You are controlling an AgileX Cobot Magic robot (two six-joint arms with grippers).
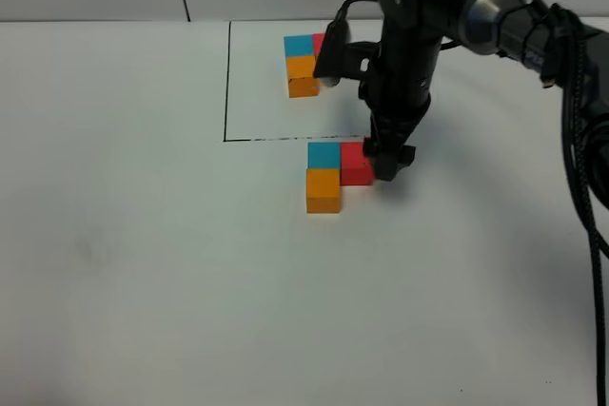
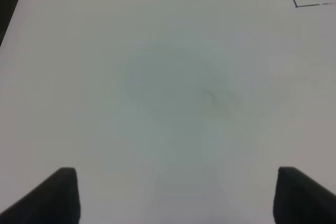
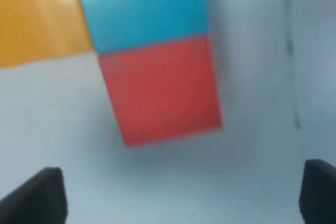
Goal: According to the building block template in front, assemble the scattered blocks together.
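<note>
The building block template (image 1: 303, 68), a blue, red and orange cluster, lies at the back inside a black outline, its red cube partly hidden by the right arm. The scattered blocks stand together in front of the outline: teal-blue (image 1: 324, 154), red (image 1: 354, 164) and orange (image 1: 323, 191). My right gripper (image 1: 386, 164) is down at the red block's right side. In the right wrist view its fingers stand wide apart and touch nothing, with the red block (image 3: 160, 90), the teal-blue block (image 3: 144, 9) and the orange block (image 3: 37, 17) ahead of my right gripper (image 3: 178, 198). My left gripper (image 2: 176, 195) is open over bare table.
A thin black outline (image 1: 227, 83) marks a rectangle on the white table; its corner (image 2: 297, 6) shows in the left wrist view. The right arm and its cable (image 1: 580, 140) fill the back right. The left arm is outside the exterior high view.
</note>
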